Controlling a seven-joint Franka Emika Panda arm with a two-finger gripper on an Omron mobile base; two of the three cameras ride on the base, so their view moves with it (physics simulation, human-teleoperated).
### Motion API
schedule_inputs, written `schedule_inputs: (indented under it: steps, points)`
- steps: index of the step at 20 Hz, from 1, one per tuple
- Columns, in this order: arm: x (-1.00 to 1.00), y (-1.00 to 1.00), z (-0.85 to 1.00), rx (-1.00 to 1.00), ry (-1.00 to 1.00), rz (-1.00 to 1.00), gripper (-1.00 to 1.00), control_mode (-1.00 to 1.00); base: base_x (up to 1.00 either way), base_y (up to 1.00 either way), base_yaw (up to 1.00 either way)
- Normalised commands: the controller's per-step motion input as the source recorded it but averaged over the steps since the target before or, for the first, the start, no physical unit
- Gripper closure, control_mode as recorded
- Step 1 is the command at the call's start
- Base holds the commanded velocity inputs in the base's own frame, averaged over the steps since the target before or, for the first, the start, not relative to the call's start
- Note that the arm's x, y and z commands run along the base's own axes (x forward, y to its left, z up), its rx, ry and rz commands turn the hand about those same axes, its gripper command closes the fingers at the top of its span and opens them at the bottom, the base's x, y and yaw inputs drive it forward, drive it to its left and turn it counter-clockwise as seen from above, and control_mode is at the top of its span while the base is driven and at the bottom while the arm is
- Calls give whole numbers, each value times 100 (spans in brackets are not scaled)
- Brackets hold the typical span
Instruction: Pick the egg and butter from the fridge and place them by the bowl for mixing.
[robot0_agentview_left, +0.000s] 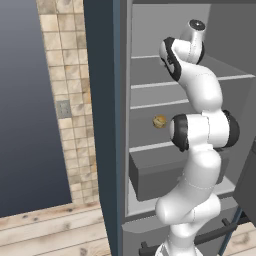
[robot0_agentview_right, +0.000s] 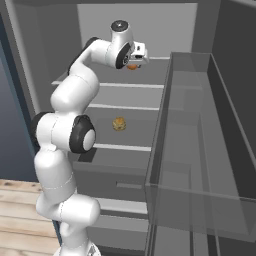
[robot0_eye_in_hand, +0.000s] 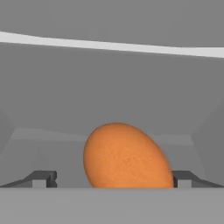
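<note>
Left to right in the hand view: one dark fingertip (robot0_eye_in_hand: 43, 178), the egg (robot0_eye_in_hand: 124, 155), the other fingertip. The claw (robot0_eye_in_hand: 114, 180) stands fully open, its jaws flanking the egg and holding nothing. The egg rests on an upper shelf (robot0_agentview_right: 145, 87) of the fridge (robot0_agentview_right: 45, 60), above a speckled round item (robot0_agentview_right: 119, 123). Good practice would be to close gently and centred, then lift before withdrawing.

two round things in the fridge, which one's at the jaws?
The egg, smooth and orange-brown, on an upper shelf between the open jaws of the gripper. The tan speckled lumpy ball sits on a lower shelf, well below the hand.
</note>
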Motion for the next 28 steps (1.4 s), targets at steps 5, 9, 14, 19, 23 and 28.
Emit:
schedule_inputs:
  steps: [5, 9, 14, 19, 23, 28]
  points:
    - [20, -6, 0, 0, 0, 0, -100, -100, 0, 0, 0]
    - [11, -10, 0, 0, 0, 0, -100, -100, 0, 0, 0]
    - [3, -3, -3, 0, 0, 0, -100, -100, 0, 0, 0]
    - [1, 1, -12, 0, -4, 0, 100, -100, 0, 0, 0]
    - [2, 0, -14, 0, -12, 2, 100, -100, 0, 0, 0]
    - [-56, 0, -6, -1, -19, 7, 100, -100, 0, 0, 0]
